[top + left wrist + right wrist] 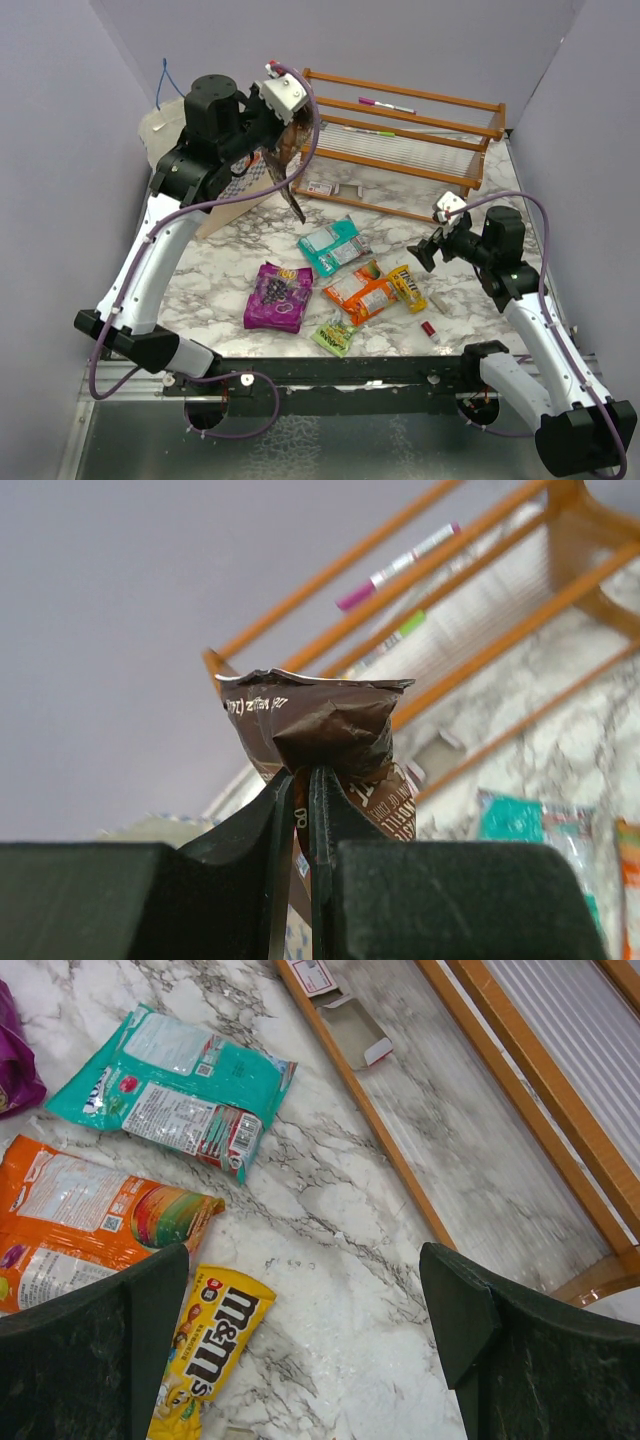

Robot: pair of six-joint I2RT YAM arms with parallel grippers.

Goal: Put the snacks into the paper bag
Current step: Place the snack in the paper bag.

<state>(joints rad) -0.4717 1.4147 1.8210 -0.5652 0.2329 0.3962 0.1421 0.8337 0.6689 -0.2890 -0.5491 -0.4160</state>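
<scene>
One crumpled brown packet point(322, 725) hangs pinched in the left hand point(303, 777), its white print legible only by wrist camera; right hand point(302, 1275) gapes wide.

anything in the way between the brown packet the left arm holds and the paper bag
Nothing visible does. The brown packet hangs from the left end effector beside the paper bag, though the arm hides much of the bag from above.

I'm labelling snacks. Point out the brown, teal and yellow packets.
brown packet point(320, 725): left wrist view, crumpled part below its top edge.
teal packet point(170, 1090): right wrist view, its printed middle.
yellow packet point(215, 1350): right wrist view, its lettering.
</scene>
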